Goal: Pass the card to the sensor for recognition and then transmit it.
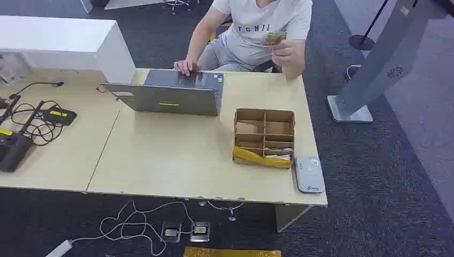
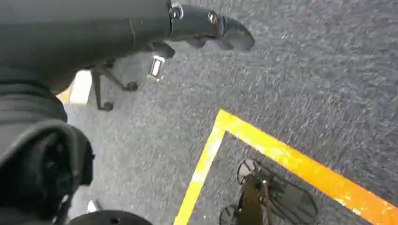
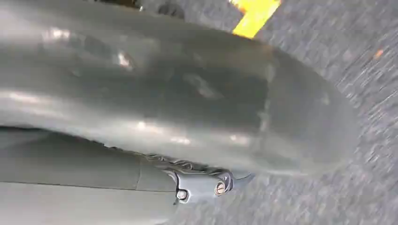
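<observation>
Two light wooden desks joined side by side form the tabletop [image 1: 160, 160] in the head view. At far left lie black cables [image 1: 32, 120] and a dark device [image 1: 13, 150]; behind them stands a white box-shaped unit [image 1: 64, 43]. Near the middle, toward the far edge, sits a grey laptop [image 1: 171, 96] with its lid facing the camera. To its right stands a brown cardboard box [image 1: 264, 138] divided into compartments, with a yellow front edge; what the compartments hold is too small to tell. Just beside the box, at the near right corner of the tabletop, lies the grey sensor [image 1: 309, 174], flat and apart from the box. Behind the tabletop a seated person [image 1: 257, 27] rests one hand [image 1: 184, 66] at the laptop and holds the card [image 1: 274, 38] in the other hand [image 1: 289, 52], raised above the far edge. On the dark carpet at far right stands a grey kiosk [image 1: 385, 59].

Left wrist view: the left robot hand [image 2: 206, 30] hangs above carpet crossed by yellow tape [image 2: 263, 145], its dark fingers [image 2: 234, 35] extended and holding nothing. Right wrist view: the right robot hand [image 3: 197, 108] is blurred and very close; whether it is open or closed cannot be told.
</observation>
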Robot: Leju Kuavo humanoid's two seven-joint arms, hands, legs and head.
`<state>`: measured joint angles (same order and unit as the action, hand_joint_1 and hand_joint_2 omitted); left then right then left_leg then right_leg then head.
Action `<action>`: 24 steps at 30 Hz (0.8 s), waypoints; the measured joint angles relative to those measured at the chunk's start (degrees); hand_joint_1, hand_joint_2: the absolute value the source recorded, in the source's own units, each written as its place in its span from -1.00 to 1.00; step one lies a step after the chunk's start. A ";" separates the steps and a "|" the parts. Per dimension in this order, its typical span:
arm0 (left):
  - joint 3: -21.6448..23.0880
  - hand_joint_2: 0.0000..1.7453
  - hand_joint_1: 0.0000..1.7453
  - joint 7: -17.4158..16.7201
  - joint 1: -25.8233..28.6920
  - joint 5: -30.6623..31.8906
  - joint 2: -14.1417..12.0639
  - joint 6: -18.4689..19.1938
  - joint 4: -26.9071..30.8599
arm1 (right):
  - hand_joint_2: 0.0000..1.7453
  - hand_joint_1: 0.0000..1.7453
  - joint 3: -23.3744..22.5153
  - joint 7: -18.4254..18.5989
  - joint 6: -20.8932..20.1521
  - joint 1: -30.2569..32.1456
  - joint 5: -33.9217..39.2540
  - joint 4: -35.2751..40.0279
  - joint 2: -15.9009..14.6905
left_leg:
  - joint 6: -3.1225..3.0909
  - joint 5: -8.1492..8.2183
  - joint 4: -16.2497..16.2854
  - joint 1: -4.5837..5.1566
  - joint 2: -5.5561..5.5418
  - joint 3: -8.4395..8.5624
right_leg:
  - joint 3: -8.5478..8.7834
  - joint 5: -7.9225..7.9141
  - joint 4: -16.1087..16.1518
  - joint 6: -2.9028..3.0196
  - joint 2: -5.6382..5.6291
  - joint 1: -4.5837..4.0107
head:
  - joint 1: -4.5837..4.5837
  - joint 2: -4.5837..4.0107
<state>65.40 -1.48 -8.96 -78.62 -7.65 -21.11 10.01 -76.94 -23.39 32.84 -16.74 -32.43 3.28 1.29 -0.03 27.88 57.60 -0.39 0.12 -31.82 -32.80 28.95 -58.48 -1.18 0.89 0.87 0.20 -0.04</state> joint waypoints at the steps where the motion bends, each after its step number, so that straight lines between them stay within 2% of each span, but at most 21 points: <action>1: -0.06 -1.00 -1.00 0.55 0.00 -0.02 0.02 0.30 0.00 | -1.00 -1.00 -0.92 -1.39 -2.97 -0.29 1.49 -0.13 -1.18 | -0.01 0.00 0.02 0.12 -0.01 0.03 | -0.01 -0.02 0.02 -0.04 0.02 0.11 | 0.04 -0.02; 2: -0.15 -1.00 -1.00 0.98 0.03 0.02 0.00 0.68 0.00 | -1.00 -1.00 -1.95 -0.65 -6.76 -0.88 2.73 -0.09 -3.44 | -0.04 -0.01 0.03 0.20 -0.01 0.03 | -0.01 -0.05 0.03 -0.08 0.03 0.20 | 0.07 -0.02; 3: -0.28 -1.00 -1.00 1.09 0.08 0.04 -0.13 0.94 0.00 | -1.00 -1.00 -3.02 2.01 -11.22 -1.65 3.89 0.26 -6.94 | -0.09 -0.04 0.03 0.28 0.00 0.01 | -0.01 -0.09 0.03 -0.14 0.02 0.28 | 0.07 0.00; 4: -0.37 -1.00 -1.00 1.13 0.15 0.17 -0.31 1.31 0.00 | -1.00 -1.00 -3.97 5.95 -16.42 -2.65 5.12 1.06 -12.35 | -0.13 -0.05 0.04 0.49 -0.01 -0.02 | -0.02 -0.15 0.02 -0.23 0.03 0.48 | 0.00 0.00; 6: -0.44 -1.00 -1.00 1.18 0.17 0.17 -0.46 1.53 0.00 | -1.00 -1.00 -4.19 13.22 -21.42 -5.33 7.15 3.44 -20.40 | -0.48 -0.10 0.02 0.78 -0.03 -0.13 | -0.03 -0.25 -0.01 -0.40 0.06 0.76 | 0.09 -0.02; 7: -0.44 -1.00 -1.00 1.39 0.33 0.18 -0.68 1.77 0.00 | -1.00 -1.00 -4.15 16.48 -23.43 -7.15 8.85 5.89 -23.13 | -0.50 -0.11 0.04 0.76 0.01 -0.14 | -0.05 -0.27 0.02 -0.44 0.00 0.74 | -0.13 0.00; 8: -0.46 -1.00 -1.00 1.59 0.44 0.20 -0.83 1.92 -0.02 | -1.00 -1.00 -4.00 17.71 -24.30 -9.17 10.56 8.19 -25.65 | -0.51 -0.10 0.05 0.73 0.13 -0.12 | -0.05 -0.37 0.12 -0.59 -0.11 0.72 | -0.09 0.00; 12: -0.48 -1.00 -1.00 2.32 0.32 0.42 -0.88 2.62 -0.15 | -1.00 -1.00 -1.55 17.56 -24.69 -16.28 15.53 10.93 -35.94 | -0.73 -0.19 0.07 0.90 0.07 -0.14 | -0.04 -0.41 0.14 -0.65 0.01 0.89 | 0.00 0.00; 15: -0.48 -1.00 -1.00 2.36 0.32 0.50 -0.77 2.75 -0.15 | -1.00 -1.00 0.20 16.59 -24.32 -20.11 17.46 11.37 -41.68 | -0.85 -0.28 0.08 0.86 -0.40 -0.24 | 0.00 -0.36 0.13 -0.70 0.50 0.83 | 0.00 -0.02; 20: -0.48 -1.00 -1.00 2.36 0.49 0.50 -0.61 2.84 -0.15 | -1.00 -1.00 2.45 15.39 -24.47 -21.58 19.95 11.74 -45.26 | -0.83 -0.27 0.08 0.76 -0.35 -0.30 | -0.03 -0.36 0.12 -0.69 0.40 0.73 | 0.07 -0.02; 24: -0.48 -1.00 -1.00 2.40 0.40 0.53 -0.52 3.10 -0.15 | -1.00 -1.00 5.35 11.62 -25.95 -24.81 21.48 11.76 -47.99 | -0.83 -0.27 0.07 0.71 -0.30 -0.29 | -0.04 -0.36 0.11 -0.69 0.36 0.69 | 0.02 -0.02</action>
<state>64.92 0.92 -8.55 -78.09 -8.17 -18.01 9.86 -71.59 -11.78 6.89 -41.55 -10.95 15.04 -46.70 -0.86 27.61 57.66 0.32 -0.18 -32.11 -32.83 28.59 -58.37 -1.87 1.25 1.56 0.22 -0.07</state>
